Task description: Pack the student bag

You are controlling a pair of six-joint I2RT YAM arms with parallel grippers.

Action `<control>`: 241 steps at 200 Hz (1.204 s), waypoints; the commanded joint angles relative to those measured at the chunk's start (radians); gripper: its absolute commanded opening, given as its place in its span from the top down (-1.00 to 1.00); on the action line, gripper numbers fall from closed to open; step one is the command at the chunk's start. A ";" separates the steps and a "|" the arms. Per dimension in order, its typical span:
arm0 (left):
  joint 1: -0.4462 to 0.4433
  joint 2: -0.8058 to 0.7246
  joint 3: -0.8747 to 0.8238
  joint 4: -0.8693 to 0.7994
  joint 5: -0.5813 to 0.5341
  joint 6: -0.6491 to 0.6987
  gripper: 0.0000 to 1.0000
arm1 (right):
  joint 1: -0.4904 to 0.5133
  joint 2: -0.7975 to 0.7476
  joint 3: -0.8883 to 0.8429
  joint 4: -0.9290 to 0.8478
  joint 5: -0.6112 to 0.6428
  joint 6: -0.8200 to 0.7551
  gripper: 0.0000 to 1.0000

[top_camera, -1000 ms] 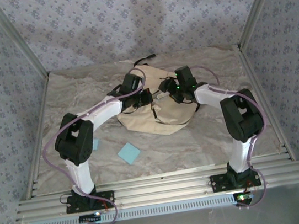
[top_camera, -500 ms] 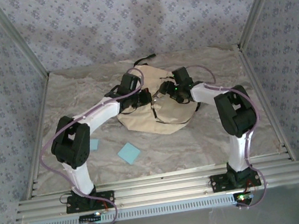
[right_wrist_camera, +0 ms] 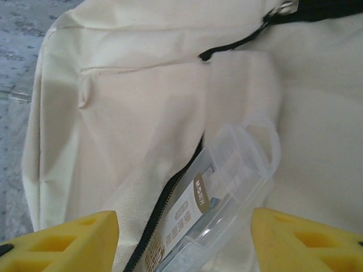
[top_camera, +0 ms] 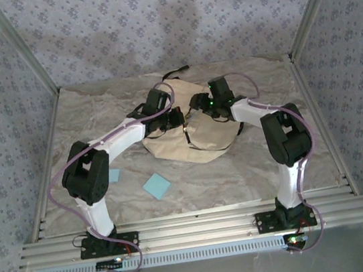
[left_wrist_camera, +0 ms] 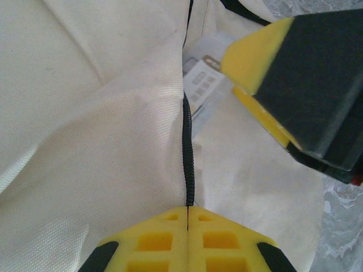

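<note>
As I judge it, the step in hand is getting the clear plastic case (right_wrist_camera: 232,181) fully through the zip opening of the student bag (top_camera: 196,144). The bag lies slumped mid-tabletop (top_camera: 260,165), a little toward the far side, between my two arms. My left claw (left_wrist_camera: 187,211) has its pads pressed together on the bag's cloth right at the black zipper (left_wrist_camera: 186,147), pinching one lip of the opening. My right claw (right_wrist_camera: 181,221) has its fingers apart, one on either side of the case's near end, and I see neither pad touching it. To do this well I'd hold the left pinch firm and raise that lip slightly so the mouth gapes. Then I'd nudge the case lengthwise, in line with the zipper, rather than press down on it. It looks smooth and stiff, so it should slide, though a corner could snag on the zipper teeth or a fold. As for contents, the case sits in the mouth of the opening just beside the zipper, partly under cloth; how far in, I cannot tell. A printed label shows through the case, but I can't make out what it holds. Anything else inside the bag is hidden. Two blue paper squares (top_camera: 156,185) lie outside it, near and left.
</note>
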State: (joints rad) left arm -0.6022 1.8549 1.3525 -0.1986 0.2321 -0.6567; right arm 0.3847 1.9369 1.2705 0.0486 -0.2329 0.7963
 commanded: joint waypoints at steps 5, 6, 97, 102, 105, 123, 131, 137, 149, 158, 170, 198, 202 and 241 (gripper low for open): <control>0.002 -0.035 0.014 0.015 0.007 -0.008 1.00 | 0.040 0.055 0.022 0.071 -0.082 0.071 -0.27; 0.002 -0.035 0.014 0.014 0.007 -0.008 1.00 | 0.042 0.056 0.022 0.074 -0.084 0.074 -0.26; 0.004 -0.039 0.014 0.027 0.007 -0.007 1.00 | 0.005 -0.063 -0.037 0.009 -0.079 0.032 -0.37; 0.004 -0.039 0.014 0.027 0.008 -0.007 1.00 | 0.001 -0.058 -0.034 0.010 -0.085 0.030 -0.37; 0.003 -0.039 0.014 0.027 0.009 -0.008 1.00 | -0.003 -0.054 -0.030 0.013 -0.090 0.030 -0.37; 0.004 -0.040 0.013 0.027 0.010 -0.010 1.00 | -0.005 -0.019 0.002 0.039 -0.115 0.042 -0.38; 0.003 -0.040 0.012 0.025 0.010 -0.009 1.00 | -0.002 0.001 0.019 0.054 -0.128 0.052 -0.38; 0.002 -0.040 0.011 0.025 0.010 -0.010 1.00 | 0.001 0.017 0.031 0.064 -0.137 0.060 -0.38; 0.002 -0.040 0.010 0.024 0.010 -0.012 1.00 | 0.009 0.053 0.056 0.088 -0.160 0.087 -0.39; 0.002 -0.040 0.010 0.024 0.012 -0.013 1.00 | 0.013 0.078 0.062 0.118 -0.182 0.117 -0.40; 0.000 -0.038 0.010 0.024 0.012 -0.012 1.00 | 0.018 0.105 0.061 0.173 -0.208 0.166 -0.42; -0.005 -0.033 0.015 0.025 0.019 -0.015 1.00 | 0.038 0.158 0.080 0.231 -0.233 0.238 -0.47; -0.007 -0.031 0.015 0.024 0.019 -0.014 1.00 | 0.043 0.163 0.083 0.233 -0.233 0.241 -0.49; -0.014 -0.019 0.029 0.024 0.025 -0.013 1.00 | 0.047 0.219 0.113 0.435 -0.333 0.345 -0.52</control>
State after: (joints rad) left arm -0.6048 1.8549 1.3529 -0.2054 0.2394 -0.6643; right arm 0.4267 2.1109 1.3563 0.3325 -0.4648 1.0420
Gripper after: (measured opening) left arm 0.064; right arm 0.757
